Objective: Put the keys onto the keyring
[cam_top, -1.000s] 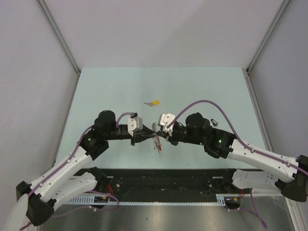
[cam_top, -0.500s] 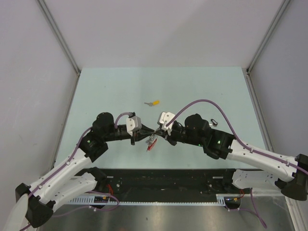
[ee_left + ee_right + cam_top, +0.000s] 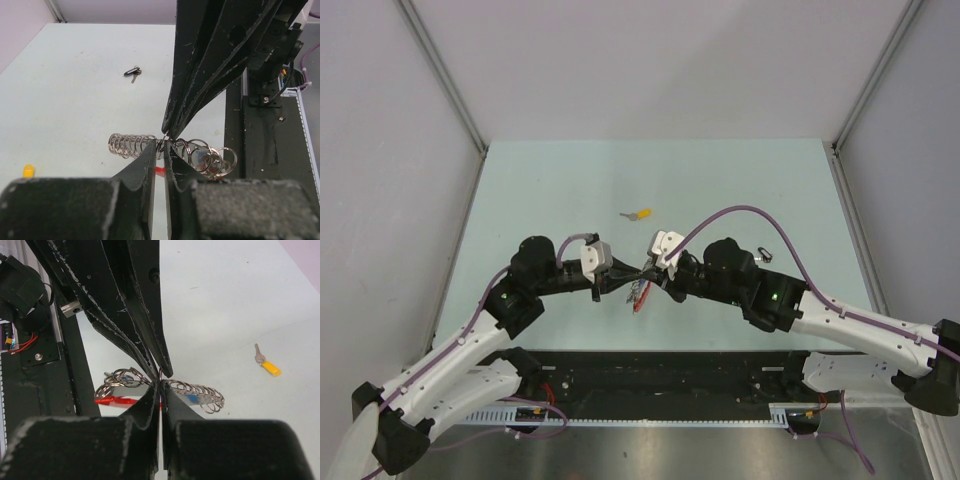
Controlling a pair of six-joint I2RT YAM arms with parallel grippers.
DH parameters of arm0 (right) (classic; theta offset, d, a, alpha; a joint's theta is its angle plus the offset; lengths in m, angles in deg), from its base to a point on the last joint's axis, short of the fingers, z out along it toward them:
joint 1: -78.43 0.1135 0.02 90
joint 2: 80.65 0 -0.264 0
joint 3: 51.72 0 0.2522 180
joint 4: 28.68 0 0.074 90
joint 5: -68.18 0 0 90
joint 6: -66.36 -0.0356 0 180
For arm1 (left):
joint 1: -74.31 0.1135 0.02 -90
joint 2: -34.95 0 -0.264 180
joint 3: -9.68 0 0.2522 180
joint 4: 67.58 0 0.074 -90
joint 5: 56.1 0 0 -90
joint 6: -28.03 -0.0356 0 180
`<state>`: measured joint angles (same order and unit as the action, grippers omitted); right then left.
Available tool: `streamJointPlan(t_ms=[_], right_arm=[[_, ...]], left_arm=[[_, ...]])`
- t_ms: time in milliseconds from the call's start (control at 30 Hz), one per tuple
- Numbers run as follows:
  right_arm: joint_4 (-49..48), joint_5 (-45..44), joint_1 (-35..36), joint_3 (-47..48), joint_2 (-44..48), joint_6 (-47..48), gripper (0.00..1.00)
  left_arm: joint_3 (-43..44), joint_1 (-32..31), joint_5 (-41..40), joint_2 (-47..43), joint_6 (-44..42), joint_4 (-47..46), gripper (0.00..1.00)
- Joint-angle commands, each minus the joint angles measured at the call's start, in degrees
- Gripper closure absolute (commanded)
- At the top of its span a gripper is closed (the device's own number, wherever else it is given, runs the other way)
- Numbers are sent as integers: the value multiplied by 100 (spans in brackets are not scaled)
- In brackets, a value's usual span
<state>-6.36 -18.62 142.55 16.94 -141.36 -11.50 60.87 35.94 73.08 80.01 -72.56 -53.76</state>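
Both grippers meet tip to tip over the near middle of the table. My right gripper is shut and my left gripper [image 3: 632, 277] [image 3: 160, 146] is closing on the thin wire of the silver keyring [image 3: 639, 289] [image 3: 165, 136] [image 3: 160, 373]. A silver chain of small rings [image 3: 127, 144] [image 3: 200, 391] hangs out to both sides of the jaws. The red strap [image 3: 114, 401] [image 3: 159, 170] dangles below. A blue-capped key [image 3: 190, 398] hangs among the rings. The yellow-capped key [image 3: 640, 213] [image 3: 270, 368] lies apart on the table.
A tiny black ring with a small key [image 3: 763, 255] [image 3: 132, 72] lies on the table just behind the right arm. The pale green table [image 3: 570, 190] has grey walls on three sides. A black rail [image 3: 660, 375] runs along the near edge.
Both grippers stay joined at the ring and have barely moved. The hanging keys and red strap have swung beneath them.
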Motion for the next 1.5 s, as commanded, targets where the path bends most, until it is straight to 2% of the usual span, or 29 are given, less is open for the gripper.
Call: streamJointPlan(t_ms=[0,133,267,433,500,600,667,700,800,967,1200,1333,1467], right_arm=[[-478,-48,101,294,68,-177,100],[-478,-100,154,294,59,-212,100],[-469,-197,180,285,33,-265,100],[-451,-320,233,285,15,-370,100],[-425,-486,241,285,67,-423,94],[-355,-662,250,285,199,-537,72],[-311,-803,242,285,357,-616,63],[-259,-934,242,285,419,-651,56],[-48,-1320,224,285,630,-810,45],[383,-1735,-21,276,832,-1081,37],[594,-1780,-751,-110,1043,-1732,34],[577,-1639,-1006,-487,912,-1891,32],[446,-1857,-1042,-821,508,-1917,31]], left_arm=[[-34,-74,-7,-76,101,-331,88],[-52,-83,-77,-94,145,-401,91],[-78,-83,-139,-94,241,-488,100],[-183,-83,-183,-164,364,-699,100],[-218,-92,-174,-216,426,-796,100],[-280,-83,-191,-261,540,-875,100],[-306,-92,-191,-278,646,-937,100],[-333,-83,-191,-296,663,-955,100],[-333,-83,-217,-340,725,-937,100],[-359,-83,-411,-533,725,-797,100],[-535,-65,-508,-814,953,-595,100],[-614,75,-622,-1034,1172,-428,100],[-728,207,-675,-1131,1270,-305,100]])
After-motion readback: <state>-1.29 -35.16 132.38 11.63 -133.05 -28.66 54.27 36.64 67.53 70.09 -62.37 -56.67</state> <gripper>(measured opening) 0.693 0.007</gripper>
